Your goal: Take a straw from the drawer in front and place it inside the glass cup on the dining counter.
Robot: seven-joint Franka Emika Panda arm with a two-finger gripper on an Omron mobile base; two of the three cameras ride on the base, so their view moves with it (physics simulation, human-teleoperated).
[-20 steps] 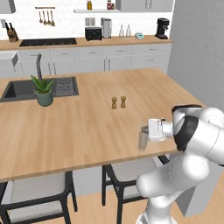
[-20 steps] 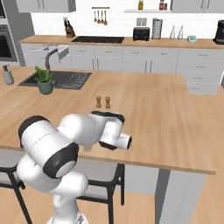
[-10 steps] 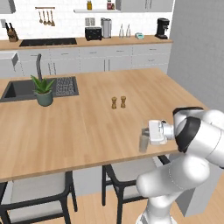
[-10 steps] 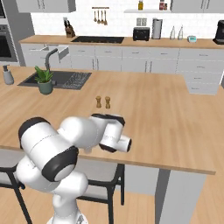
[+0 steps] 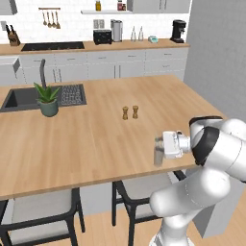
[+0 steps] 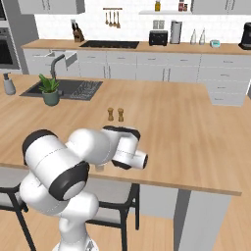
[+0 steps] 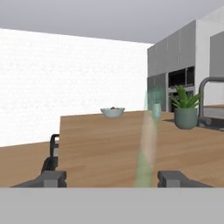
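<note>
Across the middle of your left base view lies the dining counter [image 5: 96,139], its dark sink [image 5: 21,98] at the far left with a potted plant [image 5: 48,100] beside it. Near the front edge stands the glass cup [image 5: 158,151], touching the tip of your gripper [image 5: 161,146]. Your hand view shows the fingers [image 7: 51,179] spread wide apart, released, a blurry pale straw [image 7: 148,140] leaning between them. Two brown shakers [image 5: 130,112] sit mid-counter, well apart from the cup

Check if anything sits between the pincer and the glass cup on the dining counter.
Nothing visible. The open pincer is right beside the glass cup at the dining counter's near edge; the two shakers stand farther in. A pale streak, likely the straw, rises between its jaws.
</note>
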